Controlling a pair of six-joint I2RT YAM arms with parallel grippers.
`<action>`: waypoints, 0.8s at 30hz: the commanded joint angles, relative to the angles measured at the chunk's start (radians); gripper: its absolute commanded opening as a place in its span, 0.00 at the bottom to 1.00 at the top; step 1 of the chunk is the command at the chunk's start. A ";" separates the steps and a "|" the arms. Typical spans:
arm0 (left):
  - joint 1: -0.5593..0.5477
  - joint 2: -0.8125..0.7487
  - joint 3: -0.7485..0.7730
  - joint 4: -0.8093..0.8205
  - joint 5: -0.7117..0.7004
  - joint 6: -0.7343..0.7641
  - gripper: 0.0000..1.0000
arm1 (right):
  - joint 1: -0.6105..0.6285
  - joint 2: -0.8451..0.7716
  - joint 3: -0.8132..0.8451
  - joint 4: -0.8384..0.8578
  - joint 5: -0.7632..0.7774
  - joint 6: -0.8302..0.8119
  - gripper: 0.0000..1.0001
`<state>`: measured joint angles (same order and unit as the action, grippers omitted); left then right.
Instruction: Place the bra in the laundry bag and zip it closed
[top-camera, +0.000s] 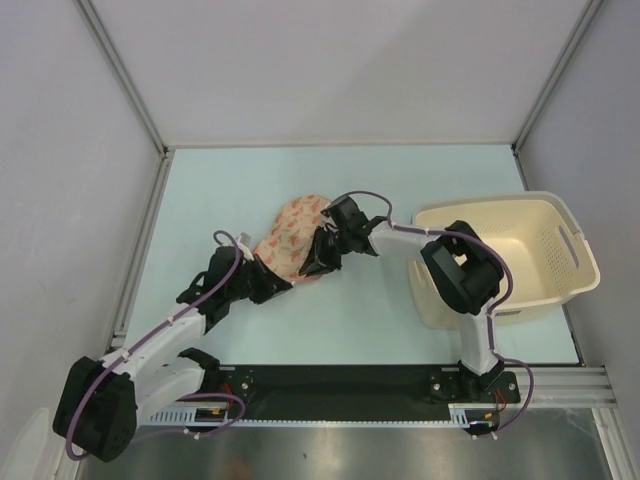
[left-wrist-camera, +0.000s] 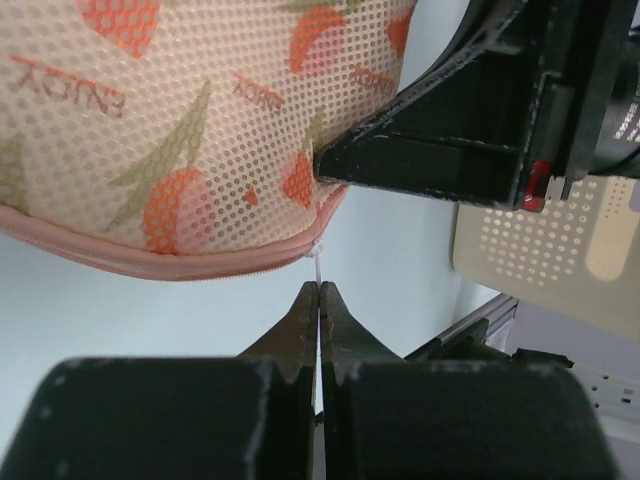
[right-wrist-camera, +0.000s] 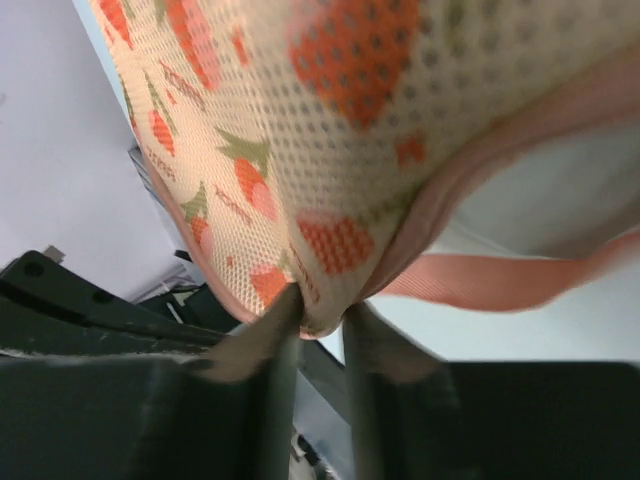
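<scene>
Laundry bag (top-camera: 293, 233): lying on the pale blue-green table (top-camera: 400, 190), a little left of centre, its long axis running from the far right toward the near left. I'm seeing peach mesh printed with orange-red fruit and green leaves.
Left gripper (top-camera: 272, 287): sitting at the bag's near end. In its own camera I'm watching the two fingers pressing flat together, with a thin white pull (left-wrist-camera: 318, 268) running from the bag's edge down between the tips.
Right gripper (top-camera: 322, 263): reaching in at the bag's right side, near the left one. Its fingers (right-wrist-camera: 272, 335) are standing only a sliver apart and are pinching the bag's rounded edge between them.
Zip (left-wrist-camera: 200, 268): showing as a pink band along the bag's lower edge in the left wrist view. Along the stretch I'm seeing, its two sides are meeting.
Bag's mouth: still open, its other edge showing as a flat pink strip in the right wrist view — blurred, so I'm not able to tell where it ends.
Basket (top-camera: 560, 235): cream plastic with perforated walls, sitting at the right edge of the table, well apart from the bag. The right arm's elbow is crossing in front of its near-left corner.
</scene>
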<state>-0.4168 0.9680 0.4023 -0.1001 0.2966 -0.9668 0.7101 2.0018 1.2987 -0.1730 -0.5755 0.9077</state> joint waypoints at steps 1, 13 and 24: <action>-0.005 -0.054 0.003 -0.071 -0.014 0.043 0.00 | -0.032 0.055 0.091 -0.029 -0.004 -0.082 0.09; 0.078 -0.226 -0.005 -0.399 -0.148 0.117 0.00 | -0.144 0.147 0.327 -0.336 0.100 -0.429 0.00; 0.010 0.051 0.078 -0.055 0.079 0.094 0.00 | -0.073 0.148 0.412 -0.380 0.069 -0.334 0.50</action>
<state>-0.3958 0.9806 0.3977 -0.2333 0.3397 -0.8867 0.6312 2.2013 1.7412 -0.5037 -0.5392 0.5545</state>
